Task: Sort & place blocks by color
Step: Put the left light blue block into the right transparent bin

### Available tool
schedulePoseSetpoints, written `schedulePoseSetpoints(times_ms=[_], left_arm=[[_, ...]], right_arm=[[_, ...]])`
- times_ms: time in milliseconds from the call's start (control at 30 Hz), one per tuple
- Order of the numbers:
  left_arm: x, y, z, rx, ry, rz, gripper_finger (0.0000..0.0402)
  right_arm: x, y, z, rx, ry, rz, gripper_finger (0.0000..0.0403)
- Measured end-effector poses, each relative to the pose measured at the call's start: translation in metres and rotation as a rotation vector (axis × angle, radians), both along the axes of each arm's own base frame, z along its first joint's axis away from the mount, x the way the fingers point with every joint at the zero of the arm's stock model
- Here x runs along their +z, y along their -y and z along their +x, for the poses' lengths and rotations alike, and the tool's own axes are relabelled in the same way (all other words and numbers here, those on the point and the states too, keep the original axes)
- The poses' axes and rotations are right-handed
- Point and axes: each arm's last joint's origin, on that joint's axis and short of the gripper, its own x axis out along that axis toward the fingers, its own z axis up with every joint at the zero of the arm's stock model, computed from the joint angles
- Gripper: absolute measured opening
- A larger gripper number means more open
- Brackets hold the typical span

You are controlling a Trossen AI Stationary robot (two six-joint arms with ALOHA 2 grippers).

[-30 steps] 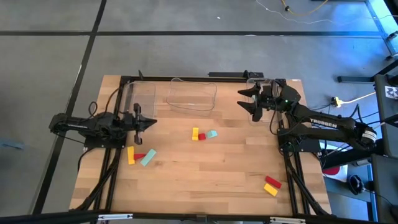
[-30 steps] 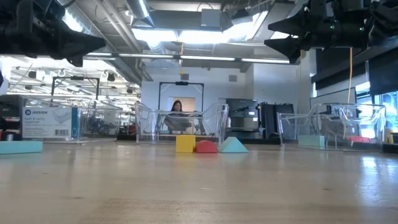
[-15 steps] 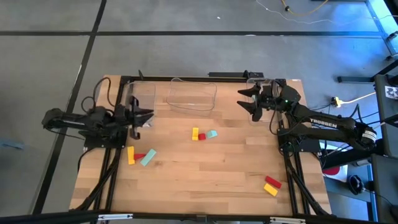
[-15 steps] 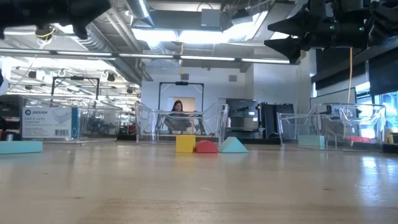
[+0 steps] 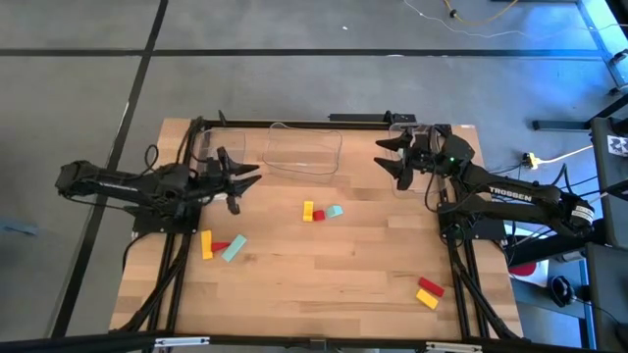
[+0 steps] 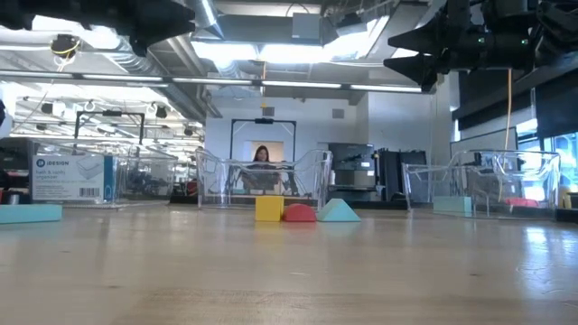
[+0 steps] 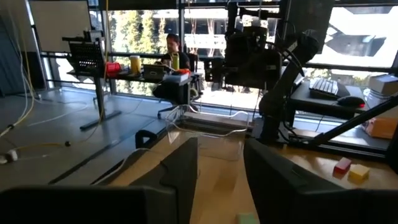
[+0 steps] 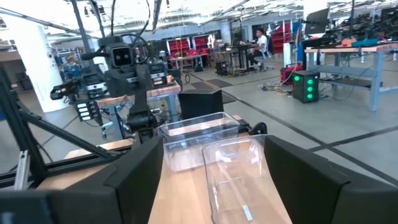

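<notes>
Right now your left end effector [image 5: 243, 177], fingers spread and empty, hangs above the desk [image 5: 324, 279] nearest the yellow [image 5: 207, 244], red [image 5: 220, 245] and teal [image 5: 234, 248] blocks lying just nearer and left, the yellow's long axis running near-to-far.

Blocks, small, of mixed shapes, lying flat on the wooden table [image 5: 324, 284]; eight counted.

Middle group: yellow block [image 5: 308, 210], red block [image 5: 318, 215] touching it, light teal block [image 5: 335, 211] just beside the red one.

Left group: yellow block [image 5: 207, 244] lying lengthwise toward the near edge, red block [image 5: 221, 245] just beside it, light teal block [image 5: 234, 248] set at a slant next to the red.

Right near corner: red block [image 5: 430, 287] and yellow block [image 5: 427, 299], side by side, both slanted, well apart from the other groups.
</notes>
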Motion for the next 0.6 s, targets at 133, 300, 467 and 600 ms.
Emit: schedulePoseSetpoints(times_ms=[133, 300, 467, 600], left_arm=[[-0.001, -0.002, 0.000, 0.005, -0.011, -0.002, 0.0124], [-0.004, -0.001, 0.000, 0.000, -0.033, -0.018, 0.0124], [-0.006, 0.000, 0.005, -0.065, -0.029, -0.079, 0.0124], [-0.008, 0.004, 0.013, -0.183, -0.051, -0.122, 0.0124]], right_arm=[[0.000, 0.000, 0.000, 0.003, 0.000, 0.002, 0.0281], [0.000, 0.000, 0.000, 0.005, 0.003, 0.024, 0.0281], [0.000, 0.000, 0.000, 0.005, 0.003, 0.023, 0.0281], [0.000, 0.000, 0.000, 0.005, 0.001, 0.023, 0.0281]])
